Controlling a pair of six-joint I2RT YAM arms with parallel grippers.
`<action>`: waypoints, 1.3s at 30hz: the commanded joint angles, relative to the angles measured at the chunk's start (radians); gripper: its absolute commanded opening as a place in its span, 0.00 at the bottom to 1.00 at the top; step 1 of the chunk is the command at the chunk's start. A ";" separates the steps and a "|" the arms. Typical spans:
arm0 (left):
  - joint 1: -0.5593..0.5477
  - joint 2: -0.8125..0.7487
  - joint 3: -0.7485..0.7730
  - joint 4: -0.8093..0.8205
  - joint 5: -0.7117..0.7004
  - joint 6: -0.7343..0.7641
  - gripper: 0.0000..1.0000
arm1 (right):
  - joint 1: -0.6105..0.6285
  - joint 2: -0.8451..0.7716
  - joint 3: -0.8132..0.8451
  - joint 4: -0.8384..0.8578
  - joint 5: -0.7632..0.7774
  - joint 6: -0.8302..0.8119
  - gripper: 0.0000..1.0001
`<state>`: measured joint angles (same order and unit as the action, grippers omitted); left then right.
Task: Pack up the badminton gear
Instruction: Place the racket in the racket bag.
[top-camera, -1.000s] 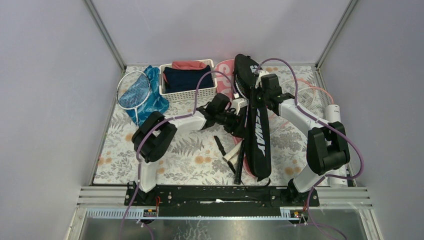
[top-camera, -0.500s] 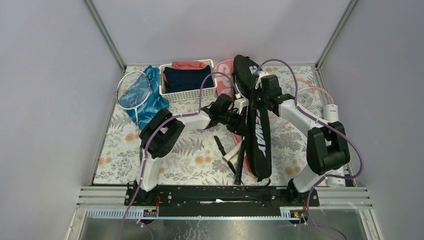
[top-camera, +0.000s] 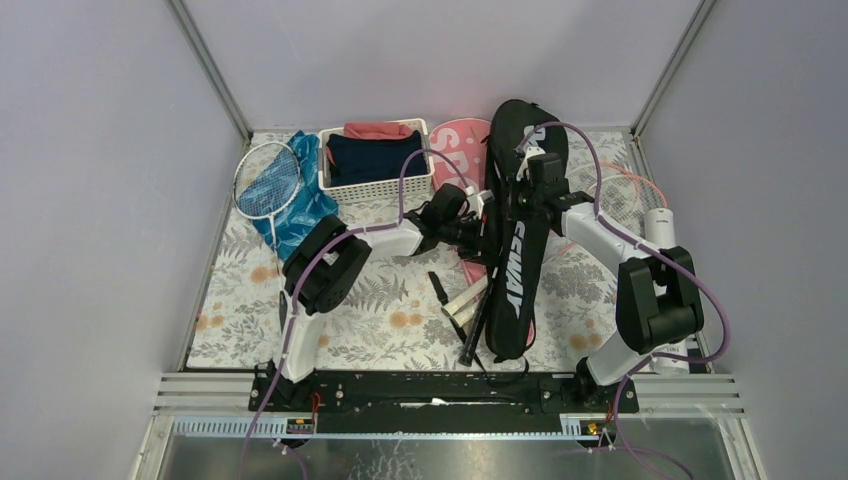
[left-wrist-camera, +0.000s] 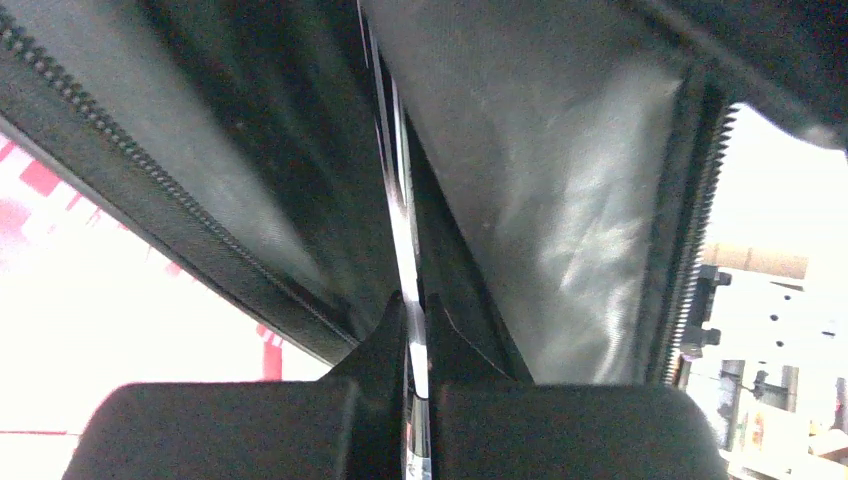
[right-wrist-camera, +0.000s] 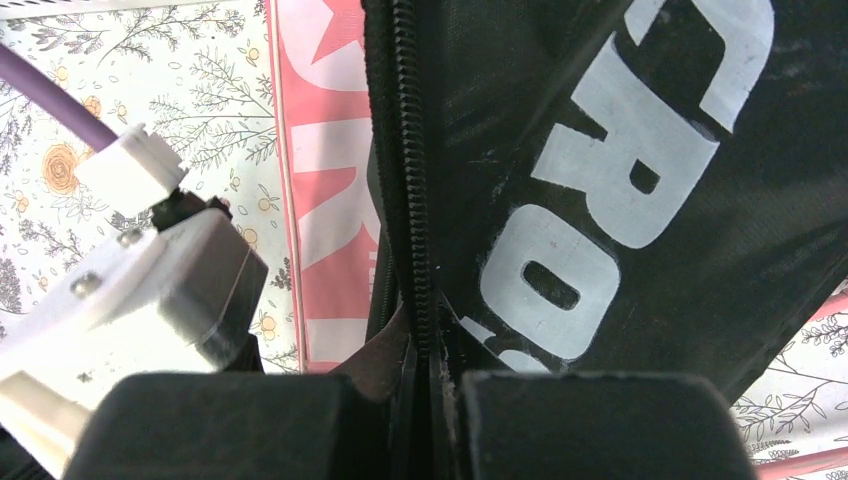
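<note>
Both tightly closed: left end effector (left-wrist-camera: 413, 308), right end effector (right-wrist-camera: 424, 348).

Black bag (top-camera: 515, 250), unzipped with a silver shaft (left-wrist-camera: 400, 220) showing inside, is slanting from twelve to six o'clock over pink bag (top-camera: 462, 150); racket (top-camera: 268, 182) is lying at ten, white tube (top-camera: 662, 228) at three, handles (top-camera: 470, 298) at six.

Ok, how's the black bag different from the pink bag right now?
The black bag lies on top; the pink bag lies flat beneath it, mostly covered. The black bag is pinched at its zipper edge by the right gripper; no gripper holds the pink bag. The black bag gapes open; the pink bag's zip is hidden. Both are racket-shaped with large pale lettering.
</note>
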<state>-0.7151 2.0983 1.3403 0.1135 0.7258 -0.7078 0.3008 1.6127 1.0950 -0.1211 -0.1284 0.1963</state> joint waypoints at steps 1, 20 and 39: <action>0.006 0.016 0.037 0.207 0.078 -0.150 0.00 | 0.014 -0.046 -0.008 0.048 -0.065 0.007 0.00; 0.029 0.022 0.030 0.403 0.172 -0.332 0.00 | 0.015 -0.010 0.041 -0.069 -0.203 -0.169 0.00; 0.078 0.039 0.068 0.308 0.027 -0.188 0.00 | 0.014 -0.028 -0.020 -0.063 -0.395 -0.132 0.00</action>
<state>-0.6571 2.1513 1.3506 0.3195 0.8257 -0.9459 0.2977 1.6051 1.0996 -0.1608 -0.3786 0.0166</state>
